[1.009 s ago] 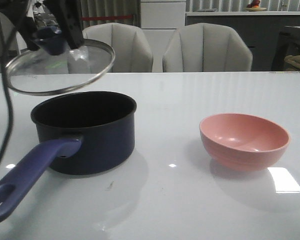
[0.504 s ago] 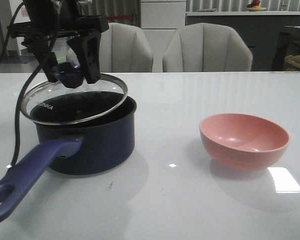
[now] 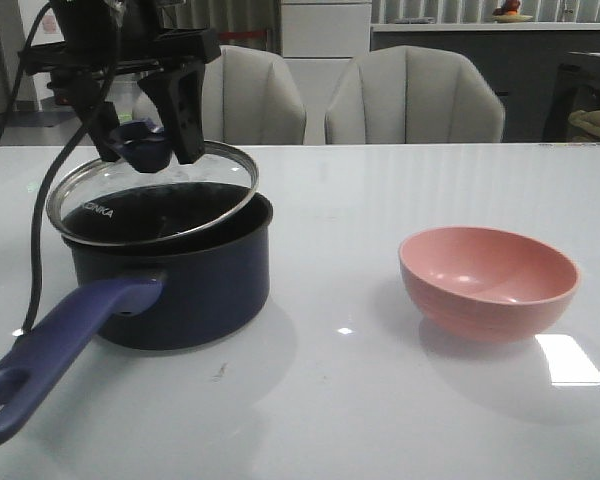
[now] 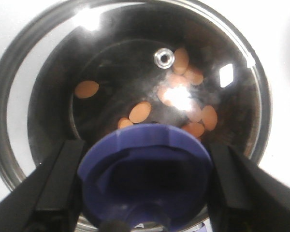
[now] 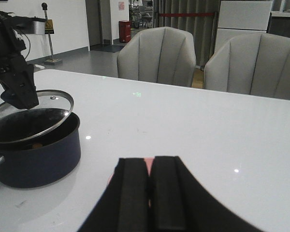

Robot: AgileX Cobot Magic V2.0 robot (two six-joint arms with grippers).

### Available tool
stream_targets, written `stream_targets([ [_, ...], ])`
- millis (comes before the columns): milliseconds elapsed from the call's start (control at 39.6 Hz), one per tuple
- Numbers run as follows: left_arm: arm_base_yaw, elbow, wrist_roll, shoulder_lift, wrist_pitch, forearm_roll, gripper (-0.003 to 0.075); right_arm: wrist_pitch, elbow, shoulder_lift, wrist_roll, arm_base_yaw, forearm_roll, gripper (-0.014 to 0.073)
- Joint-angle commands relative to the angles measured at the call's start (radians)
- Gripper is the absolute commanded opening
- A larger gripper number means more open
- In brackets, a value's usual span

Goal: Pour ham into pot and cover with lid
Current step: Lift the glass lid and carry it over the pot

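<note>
Over the pot (image 3: 170, 275), whose rim it meets on the handle side while tilting up behind, the lid (image 3: 152, 197) hangs by its knob in the clenched left gripper (image 3: 145, 140), the ham (image 4: 140, 111) already inside, so the covering step needs levelling, lowering, then release; the right gripper (image 5: 151, 193) idles closed and empty.

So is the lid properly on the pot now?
Not quite. The lid sits tilted on the pot, its far edge raised, with the left end effector gripping the knob.

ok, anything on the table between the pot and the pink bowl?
Nothing: front view shows only bare table between the pot and the pink bowl.
</note>
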Motion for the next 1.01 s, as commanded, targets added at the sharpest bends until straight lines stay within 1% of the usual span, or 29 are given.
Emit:
stream_targets([
  [0, -0.008, -0.035, 0.0, -0.056, -0.017, -0.016, 0.0239, -0.071, -0.029, 0.006, -0.009, 0.0, 0.001, 0.0139],
  [479, -0.008, -0.035, 0.0, -0.047, -0.028, -0.019, 0.0253, -0.071, -0.029, 0.006, -0.009, 0.0, 0.001, 0.0139],
  [908, -0.008, -0.035, 0.0, 0.004, 0.008, -0.035, 0.0254, -0.071, -0.029, 0.006, -0.009, 0.0, 0.001, 0.0139],
  [984, -0.008, -0.035, 0.0, 0.01, 0.008, -0.035, 0.0278, -0.071, -0.029, 0.006, -0.009, 0.0, 0.001, 0.0139],
])
